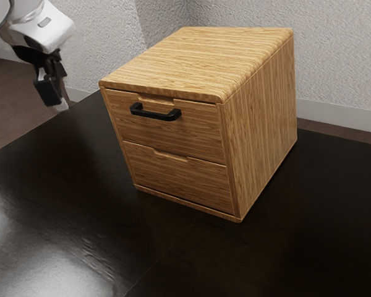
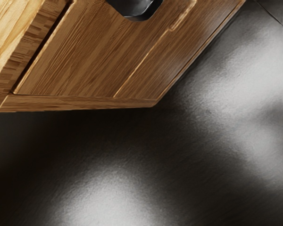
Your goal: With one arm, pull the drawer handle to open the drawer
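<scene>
Drawer handle: black, on shut top drawer.
Gripper: above table far edge, holding nothing; opening cannot be told.

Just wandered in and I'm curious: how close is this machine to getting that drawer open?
Nothing looks done yet: the top drawer sits flush in the cabinet. In hand: the end effector hangs apart from the black handle. Left: reach it, grip it, pull.

Open tabletop before the cabinet front, clear air between gripper and black handle, walls close behind the cabinet
</scene>
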Robot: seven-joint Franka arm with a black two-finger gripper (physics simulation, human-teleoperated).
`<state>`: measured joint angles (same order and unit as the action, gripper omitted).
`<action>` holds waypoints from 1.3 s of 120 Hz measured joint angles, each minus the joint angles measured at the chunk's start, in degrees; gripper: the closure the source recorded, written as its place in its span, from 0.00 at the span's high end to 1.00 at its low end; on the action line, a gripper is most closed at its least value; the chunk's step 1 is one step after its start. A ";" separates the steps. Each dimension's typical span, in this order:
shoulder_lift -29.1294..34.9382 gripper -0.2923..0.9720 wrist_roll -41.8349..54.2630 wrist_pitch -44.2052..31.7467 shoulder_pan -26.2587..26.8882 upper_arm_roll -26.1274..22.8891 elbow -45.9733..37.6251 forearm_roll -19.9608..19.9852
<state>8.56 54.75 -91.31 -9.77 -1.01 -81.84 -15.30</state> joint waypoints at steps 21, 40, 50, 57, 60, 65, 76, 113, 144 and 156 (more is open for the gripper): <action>-0.38 0.75 2.85 0.57 0.31 -3.85 0.61 0.09; -2.92 0.75 4.86 0.66 0.30 -4.65 0.60 0.06; -3.70 0.75 5.72 0.69 0.22 -4.69 0.44 0.05; -3.79 0.75 6.27 0.77 0.39 -4.70 0.32 0.04; -3.76 0.75 6.48 0.84 0.58 -4.70 0.30 0.04; -3.69 0.75 6.82 0.94 0.94 -4.70 0.19 0.03; -3.39 0.75 7.50 1.08 1.65 -4.83 0.25 0.02; -3.45 0.75 9.12 0.94 2.38 -9.48 3.76 0.03; -7.04 0.75 9.98 -2.01 2.26 -10.48 5.09 0.11; -7.39 0.75 10.48 -1.35 1.21 -11.62 6.26 0.32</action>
<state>1.18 65.23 -92.66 -8.56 -12.63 -75.58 -14.98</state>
